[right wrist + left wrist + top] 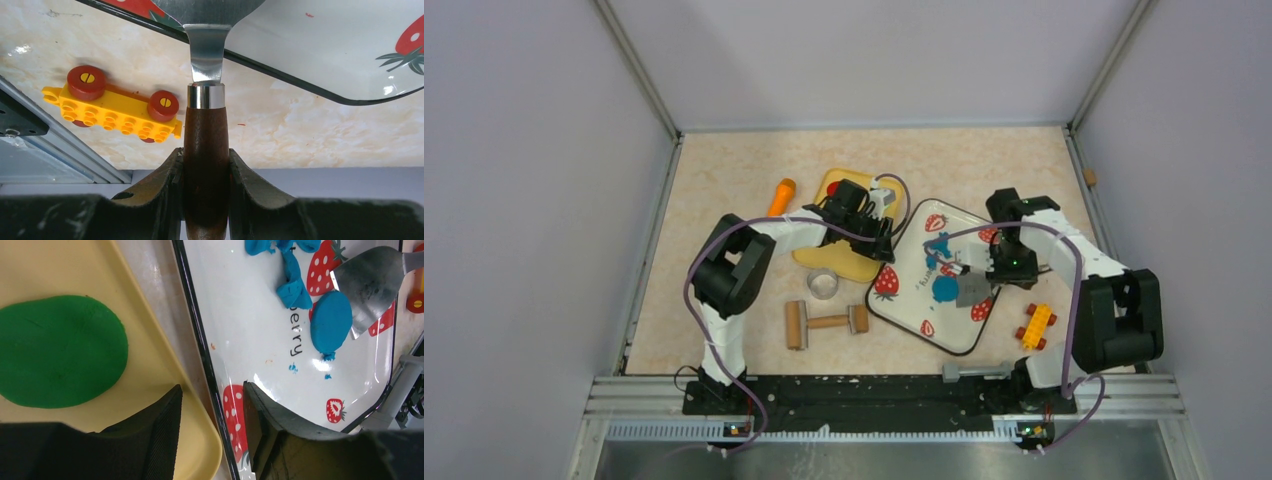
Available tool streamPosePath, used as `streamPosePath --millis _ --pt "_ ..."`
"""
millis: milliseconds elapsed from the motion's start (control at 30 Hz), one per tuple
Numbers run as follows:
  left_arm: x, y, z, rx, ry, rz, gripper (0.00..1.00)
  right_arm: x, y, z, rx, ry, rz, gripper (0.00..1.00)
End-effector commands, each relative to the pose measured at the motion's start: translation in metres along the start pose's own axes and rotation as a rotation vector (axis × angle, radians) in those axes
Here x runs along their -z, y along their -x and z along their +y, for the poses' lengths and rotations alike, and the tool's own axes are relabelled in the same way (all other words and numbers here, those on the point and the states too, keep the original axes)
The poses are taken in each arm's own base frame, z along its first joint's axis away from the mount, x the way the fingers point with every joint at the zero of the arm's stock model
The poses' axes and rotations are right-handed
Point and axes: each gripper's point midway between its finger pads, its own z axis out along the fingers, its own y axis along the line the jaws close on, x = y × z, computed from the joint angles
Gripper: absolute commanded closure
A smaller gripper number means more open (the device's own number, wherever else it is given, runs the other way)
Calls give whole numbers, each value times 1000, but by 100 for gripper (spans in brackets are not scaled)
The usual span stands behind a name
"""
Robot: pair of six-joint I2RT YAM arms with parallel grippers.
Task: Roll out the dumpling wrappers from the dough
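A clean-edged round blue dumpling wrapper [331,322] lies flat on the strawberry-print tray [250,340], also seen from above [944,289]. Ragged scraps of blue dough [292,285] lie just beyond it [938,249]. My right gripper [206,170] is shut on the brown wooden handle of a metal scraper [206,125]. The scraper's blade [370,285] rests on the tray, touching the wrapper's edge. My left gripper [212,390] is open and holds nothing. One finger is over the yellow plate [150,270] and the other over the tray's rim.
A green disc [57,350] lies on the yellow plate. A wooden rolling pin [827,322] and a metal ring cutter [823,284] lie left of the tray. An orange object [781,196] is at the back. A yellow toy car [1035,326] sits right of the tray.
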Motion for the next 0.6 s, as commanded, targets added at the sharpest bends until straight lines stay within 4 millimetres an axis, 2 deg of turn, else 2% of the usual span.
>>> streamPosePath --millis 0,267,567 --pt "-6 17 -4 -50 -17 -38 49 -4 24 -5 31 -9 -62 100" --pt "-11 14 -4 -58 -19 -28 50 -2 29 -6 50 -33 -83 100" --pt "-12 13 -4 -64 -14 -23 50 -9 34 -2 39 -21 -104 100"
